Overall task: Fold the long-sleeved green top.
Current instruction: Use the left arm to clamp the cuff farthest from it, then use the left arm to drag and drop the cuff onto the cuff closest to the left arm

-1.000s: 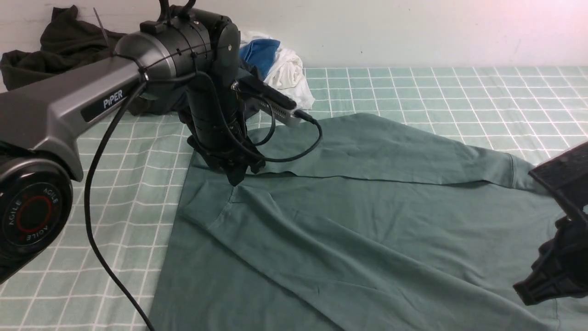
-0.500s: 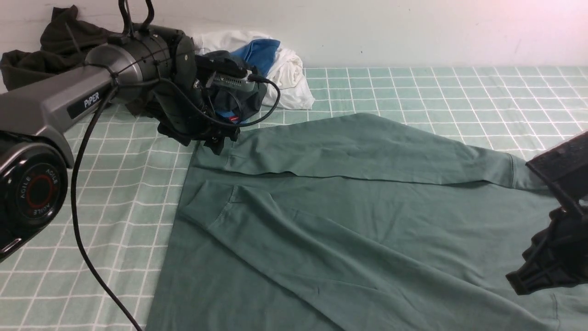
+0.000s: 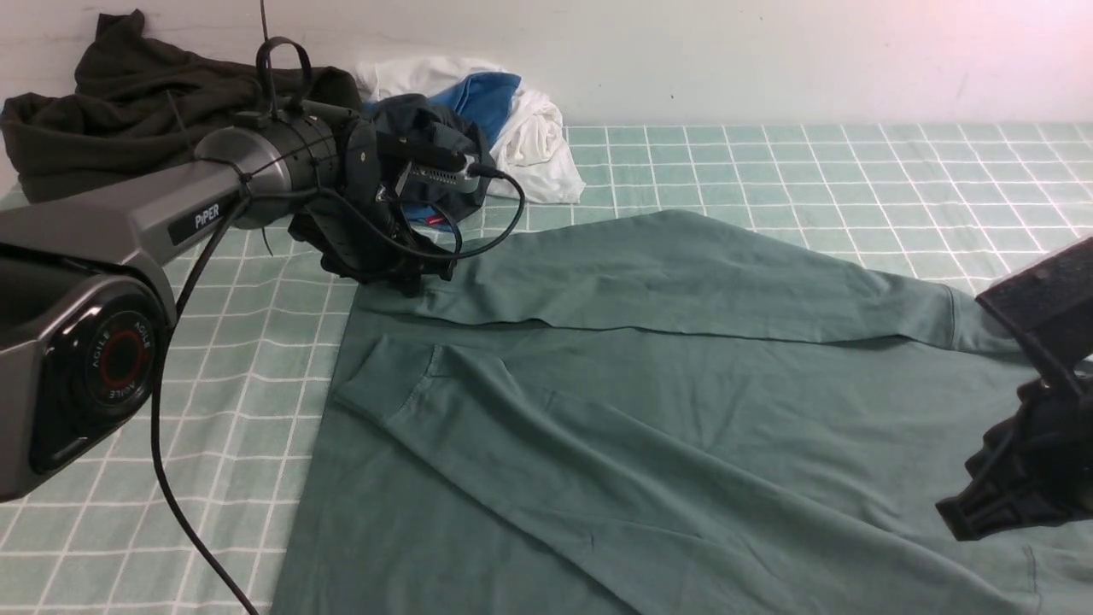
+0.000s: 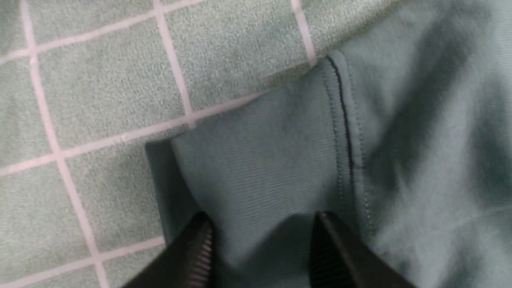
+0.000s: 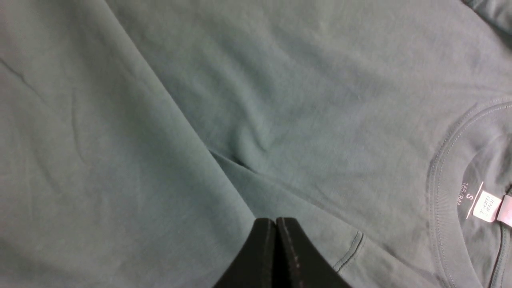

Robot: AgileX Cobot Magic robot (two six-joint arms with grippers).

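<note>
left arm (image 3: pixel 111 218): long, grey, white word "PiPER" on a black strip | joint cap (image 3: pixel 118 366): round, black, red ring, word "AGILE" | cable (image 3: pixel 154 427): thin, black, loopy | small box (image 3: pixel 431 178): silver, row of tiny holes, on the wrist | right arm (image 3: pixel 1016 487): black, bumpy | left fingers (image 4: pixel 199 256): black, little ridges | right fingers (image 5: pixel 264 256): black, pointy

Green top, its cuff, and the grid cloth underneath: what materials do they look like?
Green long-sleeved top: matte, soft knit, likely cotton jersey; it lies in shallow, rounded creases.
Cuff: ribbed knit, fine parallel ridges ending at a stitched seam.
Grid cloth: fuzzy, napped surface with white lines, perhaps terry or flannel.
</note>
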